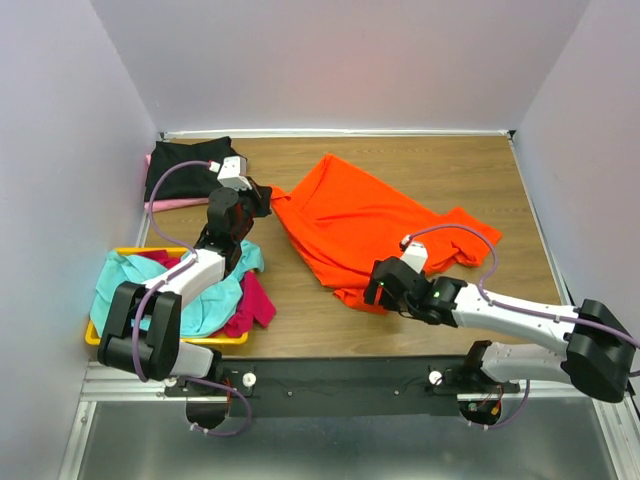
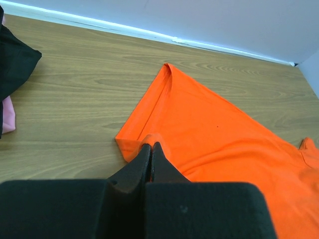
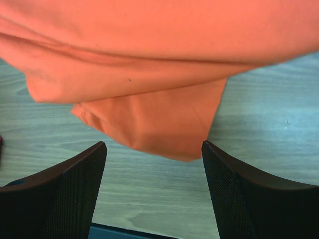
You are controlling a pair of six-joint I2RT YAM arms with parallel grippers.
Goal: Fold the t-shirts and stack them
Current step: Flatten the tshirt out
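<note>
The bright orange t-shirt point(image 1: 370, 225) lies spread and rumpled across the middle of the table. My left gripper point(image 1: 265, 200) is shut on its left edge; in the left wrist view the closed jaws point(image 2: 151, 146) pinch a fold of orange cloth point(image 2: 219, 139). My right gripper point(image 1: 375, 290) is open at the shirt's near edge; in the right wrist view the wide fingers point(image 3: 75, 174) flank a hanging orange corner point(image 3: 159, 129) without touching it. A black shirt point(image 1: 185, 165) lies on a pale pink one point(image 1: 165, 205) at the back left. Teal point(image 1: 135, 275) and magenta point(image 1: 255, 305) shirts lie in the tray.
The shallow yellow tray point(image 1: 215, 340) sits at the near left by the left arm's base. White walls close in the table on three sides. Bare wood shows at the back right point(image 1: 470, 165) and in front of the orange shirt.
</note>
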